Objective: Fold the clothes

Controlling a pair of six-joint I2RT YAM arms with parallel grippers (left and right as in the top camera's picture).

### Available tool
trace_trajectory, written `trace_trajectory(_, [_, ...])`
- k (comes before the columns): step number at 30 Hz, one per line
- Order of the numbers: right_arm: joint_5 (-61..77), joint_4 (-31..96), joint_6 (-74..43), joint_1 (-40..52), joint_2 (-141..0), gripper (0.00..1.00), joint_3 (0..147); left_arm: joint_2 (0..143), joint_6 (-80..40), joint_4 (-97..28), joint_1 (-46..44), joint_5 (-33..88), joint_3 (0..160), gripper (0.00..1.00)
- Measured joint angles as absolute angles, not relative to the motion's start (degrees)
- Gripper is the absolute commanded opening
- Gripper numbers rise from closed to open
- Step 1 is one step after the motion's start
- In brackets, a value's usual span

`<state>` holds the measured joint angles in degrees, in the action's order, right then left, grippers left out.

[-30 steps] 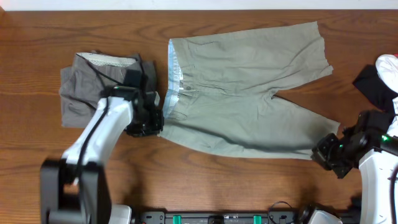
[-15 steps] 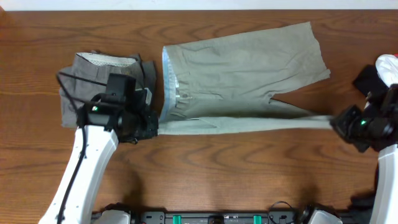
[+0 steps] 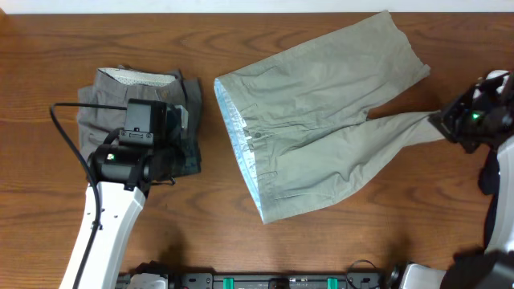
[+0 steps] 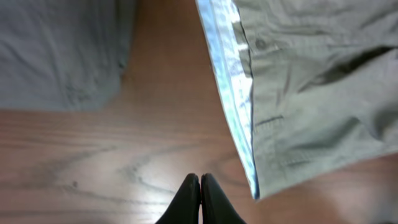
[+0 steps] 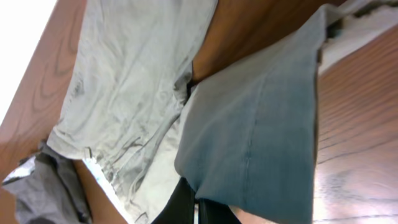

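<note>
The light khaki-grey shorts (image 3: pixel 321 128) lie spread in the middle of the table, with the pale blue waistband lining (image 3: pixel 241 140) on the left. My right gripper (image 3: pixel 450 124) is shut on the hem of the near leg and holds it lifted at the right; in the right wrist view the hem (image 5: pixel 261 137) drapes over the gripper (image 5: pixel 196 202). The darker grey shorts (image 3: pixel 112 100) lie folded at the left. My left gripper (image 3: pixel 181 164) is shut and empty by their right edge. In the left wrist view it (image 4: pixel 199 186) hangs over bare wood between both garments.
A white and black bundle (image 3: pixel 499 84) lies at the right table edge, behind my right arm. The table's far edge (image 3: pixel 241 10) runs along the top. The arm mounts (image 3: pixel 281 281) sit at the near edge.
My left gripper no longer holds the waistband corner and has risen. My right gripper has carried the leg hem up and away; the shorts have swung and spread open.
</note>
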<state>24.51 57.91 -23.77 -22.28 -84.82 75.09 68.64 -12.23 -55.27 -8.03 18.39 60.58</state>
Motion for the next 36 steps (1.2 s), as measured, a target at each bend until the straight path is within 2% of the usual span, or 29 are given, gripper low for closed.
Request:
trace_trajectory(5, [25.63,58.0,-23.62,-21.93,-85.97,0.01,75.09,71.4,-12.69,-57.95,-12.12,24.88,60.42,0.26])
trace_trajectory(7, [25.76,58.19,-23.57,-21.93,-85.97,0.01,75.09,73.43,-13.02,-57.63,-15.66,27.33,60.34,0.34])
trace_trajectory(11, [25.93,58.72,-23.44,-21.93,-85.97,0.01,75.09,80.86,-13.74,-55.92,-24.25,30.04,60.31,0.42])
trace_trajectory(15, [25.98,59.16,-23.4,-21.93,-85.97,0.01,75.11,89.47,-15.7,-55.13,-29.76,30.28,60.23,0.46])
trace_trajectory(23, [26.0,59.27,-22.02,-21.93,-85.97,0.01,75.16,101.01,-24.91,-49.52,-34.24,31.03,59.64,0.52])
trace_trajectory(36, [26.39,57.54,-20.88,-21.93,-85.97,0.01,75.16,105.14,-40.14,-46.39,-40.38,31.81,59.64,0.57])
